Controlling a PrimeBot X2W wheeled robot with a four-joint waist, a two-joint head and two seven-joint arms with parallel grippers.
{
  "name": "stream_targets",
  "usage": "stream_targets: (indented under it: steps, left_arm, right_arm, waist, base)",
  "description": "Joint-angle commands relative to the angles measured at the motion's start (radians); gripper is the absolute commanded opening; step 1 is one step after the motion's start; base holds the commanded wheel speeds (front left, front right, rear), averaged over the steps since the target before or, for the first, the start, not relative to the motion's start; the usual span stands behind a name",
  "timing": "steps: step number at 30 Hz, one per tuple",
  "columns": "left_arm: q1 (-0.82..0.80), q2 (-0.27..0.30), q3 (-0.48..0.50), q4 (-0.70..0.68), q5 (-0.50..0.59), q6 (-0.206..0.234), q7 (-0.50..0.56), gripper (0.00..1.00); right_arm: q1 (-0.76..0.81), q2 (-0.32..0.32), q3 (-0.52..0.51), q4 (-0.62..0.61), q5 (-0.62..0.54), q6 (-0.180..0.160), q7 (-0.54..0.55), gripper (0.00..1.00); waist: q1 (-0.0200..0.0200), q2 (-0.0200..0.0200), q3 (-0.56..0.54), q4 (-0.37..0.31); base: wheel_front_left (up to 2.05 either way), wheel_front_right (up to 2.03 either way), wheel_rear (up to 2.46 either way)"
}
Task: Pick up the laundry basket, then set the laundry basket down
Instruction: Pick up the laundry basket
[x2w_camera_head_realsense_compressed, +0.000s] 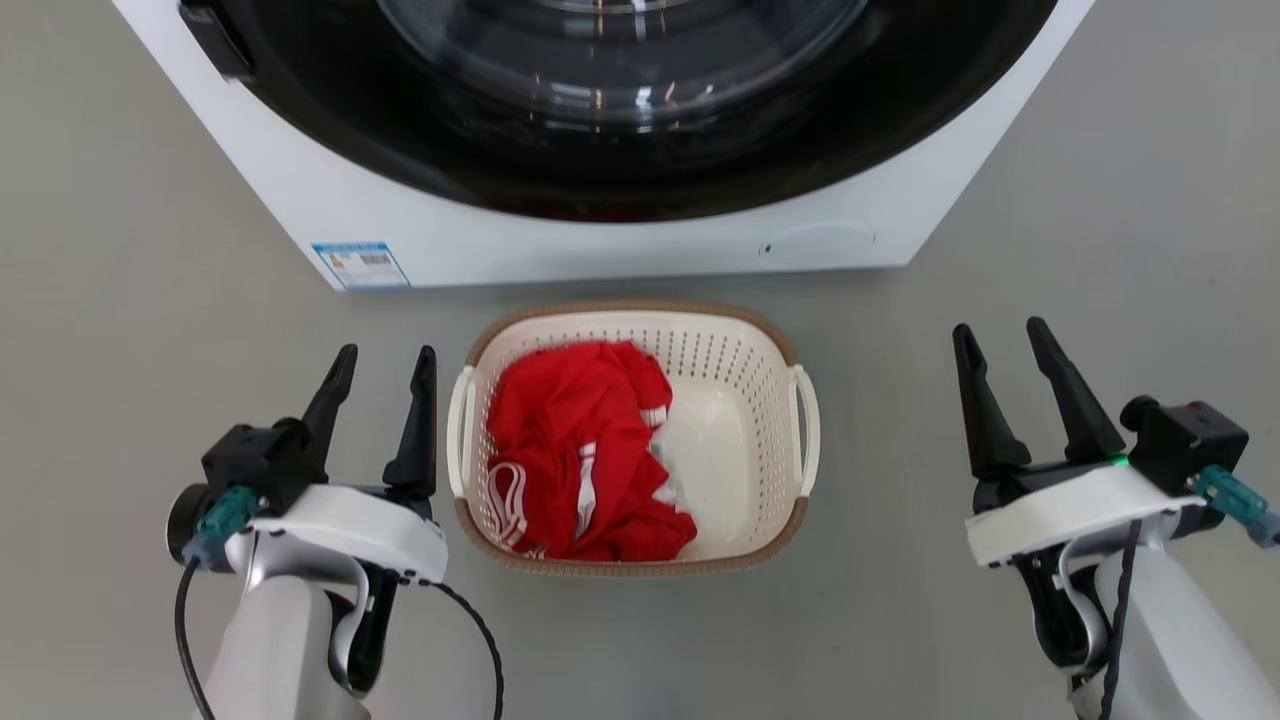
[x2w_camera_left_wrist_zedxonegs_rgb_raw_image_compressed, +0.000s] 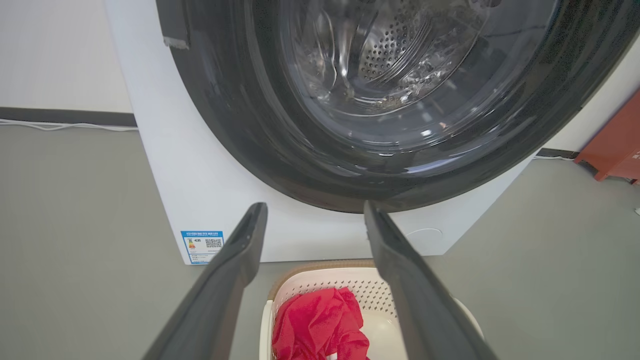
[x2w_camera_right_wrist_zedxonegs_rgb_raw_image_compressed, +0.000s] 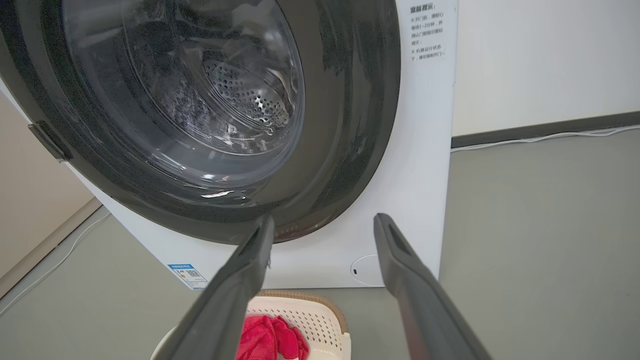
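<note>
A grey floor (x2w_camera_head_realsense_compressed: 120, 300) runs across the whole scene. On it stands a white washing machine (x2w_camera_head_realsense_compressed: 600, 250) with a wide dark door ring around a clear glass window; through the glass, the wrist views show the perforated metal drum. The laundry basket (x2w_camera_head_realsense_compressed: 740, 400) sits on the floor just in front of the machine, centred below the door, upright, between the two arms. The left fingers (x2w_camera_head_realsense_compressed: 415, 420) are spread wide and hold nothing, just beside the basket's left handle (x2w_camera_head_realsense_compressed: 460, 430) but apart from it. The right fingers (x2w_camera_head_realsense_compressed: 1070, 395) are equally wide apart and empty, well clear of the right handle (x2w_camera_head_realsense_compressed: 808, 430). A crumpled red garment (x2w_camera_head_realsense_compressed: 580, 450) with white stripes fills the left half of the basket. A small blue label (x2w_camera_head_realsense_compressed: 360, 265) is stuck at the machine's lower left corner.
</note>
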Motion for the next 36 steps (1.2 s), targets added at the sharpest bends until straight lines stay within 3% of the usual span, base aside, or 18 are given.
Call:
stream_targets:
  steps: [1, 24, 36]
  left_arm:
    - [-0.038, 0.021, 0.026, -0.008, -0.002, -0.001, -0.006, 1.0]
    - [-0.341, 0.056, -0.039, 0.346, -0.057, -0.001, -0.006, 1.0]
    - [-0.496, 0.078, -0.074, 0.527, -0.102, -0.001, -0.006, 1.0]
  right_arm:
    - [-0.022, -0.007, 0.019, -0.01, 0.008, 0.007, -0.011, 1.0]
    - [-0.277, -0.016, 0.11, 0.262, 0.074, 0.007, -0.011, 1.0]
    - [-0.416, 0.001, 0.215, 0.42, 0.145, 0.007, -0.011, 1.0]
  waist:
    - [0.0, 0.0, 0.035, 0.002]
    - [0.0, 0.0, 0.331, 0.028]
    - [0.0, 0.0, 0.47, 0.026]
  base:
    - [0.0, 0.0, 0.0]
    - [0.0, 0.0, 0.0]
    - [0.0, 0.0, 0.0]
